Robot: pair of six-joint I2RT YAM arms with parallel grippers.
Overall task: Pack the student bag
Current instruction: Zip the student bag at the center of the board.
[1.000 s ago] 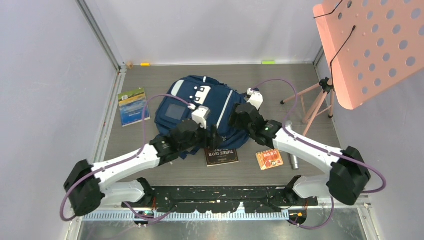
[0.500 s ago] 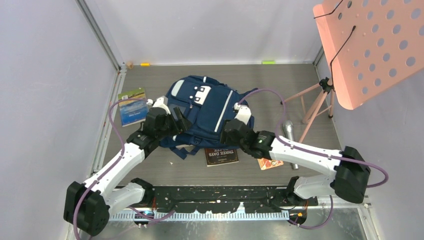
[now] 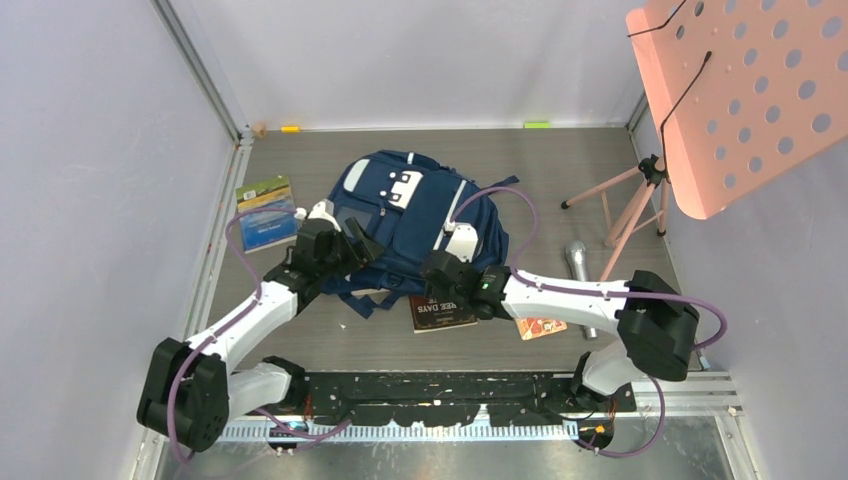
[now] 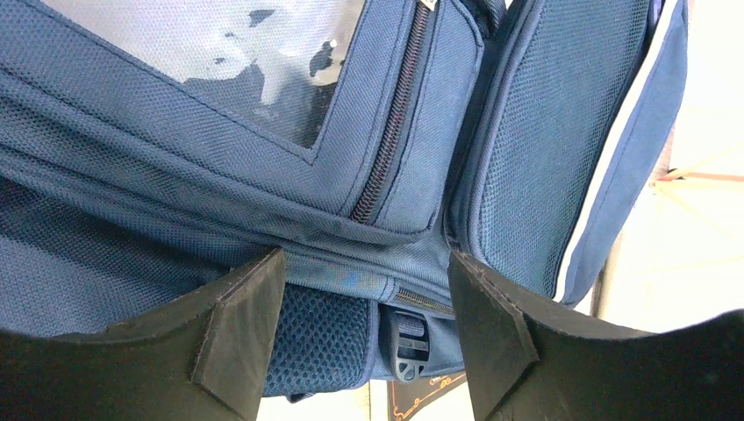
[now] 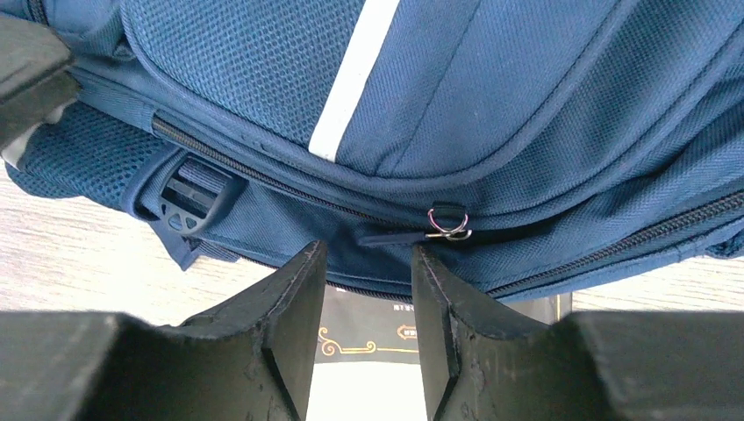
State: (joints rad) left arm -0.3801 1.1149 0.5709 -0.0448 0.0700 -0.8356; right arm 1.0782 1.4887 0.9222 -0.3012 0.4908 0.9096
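Note:
The student bag (image 3: 410,215), navy with white stripes, lies flat mid-table. My left gripper (image 3: 352,250) sits at its near-left corner, jaws open wide. In the left wrist view, my left gripper (image 4: 364,324) faces the bag's (image 4: 219,202) zip seam, mesh strap pad and black buckle (image 4: 408,346), and nothing is pinched. My right gripper (image 3: 437,272) is at the bag's near edge over a dark book (image 3: 445,313). In the right wrist view, my right gripper (image 5: 367,298) is open with a narrow gap. Its tips are just below the bag's (image 5: 526,105) hem, near a zipper pull ring (image 5: 447,224).
A green-blue book (image 3: 266,212) lies left of the bag. An orange booklet (image 3: 540,326) and a silver cylinder (image 3: 580,268) lie to the right. A pink tripod stand (image 3: 640,195) with a perforated board (image 3: 745,90) occupies the far right. Walls enclose the table.
My left arm swung from the bag's near middle to its left corner. My right gripper moved down and left to the bag's near edge, and its jaws narrowed.

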